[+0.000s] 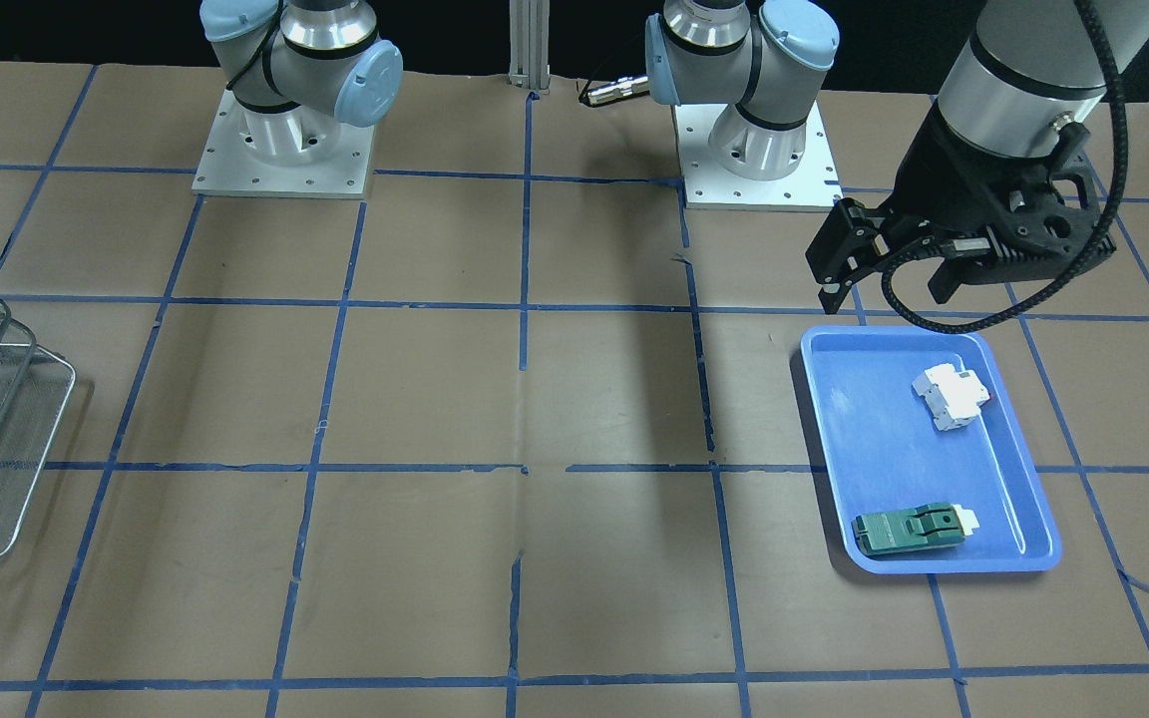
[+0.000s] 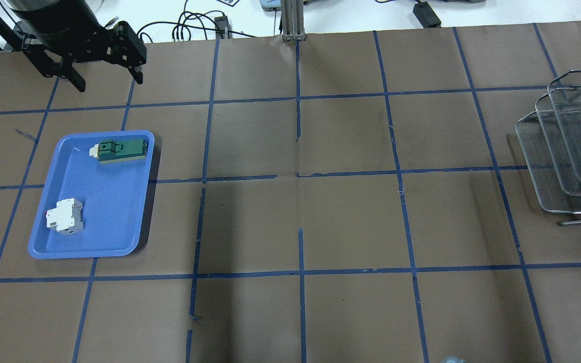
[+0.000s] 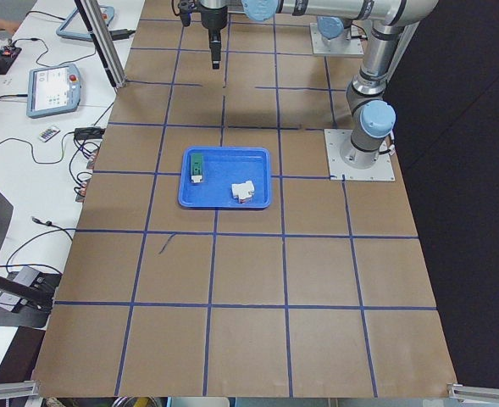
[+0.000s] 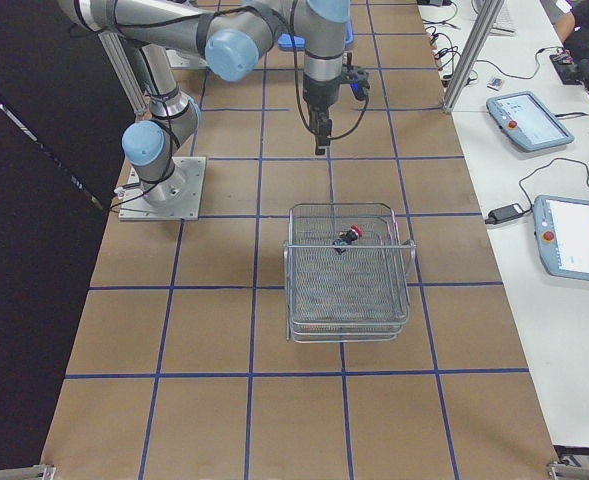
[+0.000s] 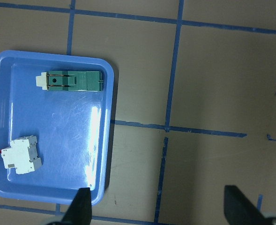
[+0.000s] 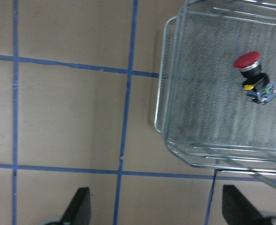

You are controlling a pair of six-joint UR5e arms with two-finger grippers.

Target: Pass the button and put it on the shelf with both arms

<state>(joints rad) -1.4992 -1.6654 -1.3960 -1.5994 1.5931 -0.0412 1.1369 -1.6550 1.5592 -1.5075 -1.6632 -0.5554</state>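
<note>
Button (image 6: 254, 77) lies in shelf (image 6: 162, 79), ~2 o'clock in rt wrist view. Right gripper (image 6: 156, 208) & left gripper (image 5: 159, 211) gape wide, empty. Back off high, w/o snagging the wire.

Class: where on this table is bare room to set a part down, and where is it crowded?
Bare: the table's middle, between the blue tray and the shelf; also the tray's centre, between white block and green part. Crowded: nowhere much; the shelf holds the button.

Brown tabletop (image 2: 351, 222), taped in a blue grid. There's a blue tray (image 2: 109, 201) on it at the overhead frame's left, the wire shelf (image 2: 537, 166) at its right edge, and two metal base plates (image 1: 283, 160) along the front view's top.
</note>
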